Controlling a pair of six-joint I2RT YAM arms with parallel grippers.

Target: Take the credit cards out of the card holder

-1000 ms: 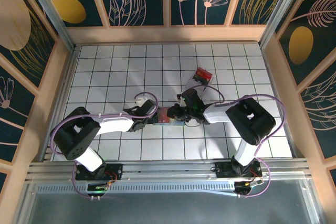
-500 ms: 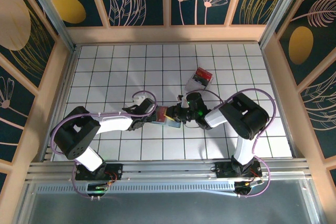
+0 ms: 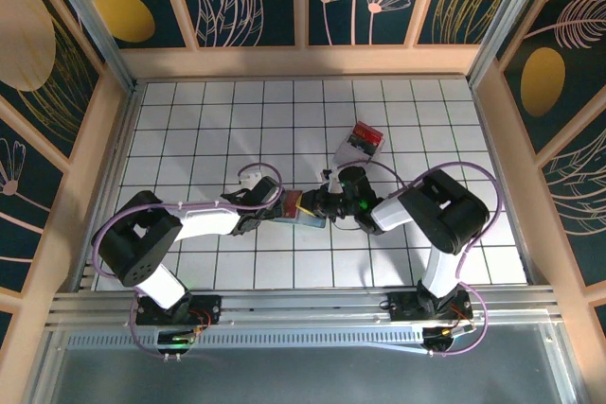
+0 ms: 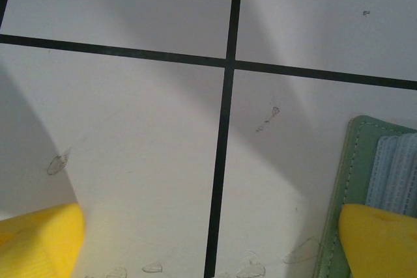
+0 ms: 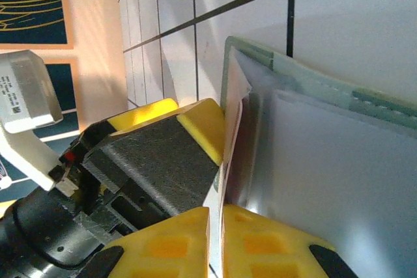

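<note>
The grey-blue card holder [image 3: 309,219] lies open on the tiled floor between the two arms. My left gripper [image 4: 208,242] is open wide, and its right fingertip [image 4: 381,239] rests on the holder's green-grey edge [image 4: 352,187], beside ribbed card slots [image 4: 394,170]. My right gripper [image 5: 216,239] is shut on the thin edge of a passport's cover [image 5: 229,154] that stands up from the holder's inner panel [image 5: 339,180]. The passport's dark red cover [image 3: 294,203] shows from above. The left gripper's finger [image 5: 202,128] presses next to that passport.
A clear plastic box [image 3: 364,136] with red and black contents sits two tiles behind the right gripper. Wooden walls ring the tiled floor [image 3: 208,120]. Open tiles lie to the left and at the back.
The right gripper has risen slightly and turned at the holder. The left arm has barely moved.
</note>
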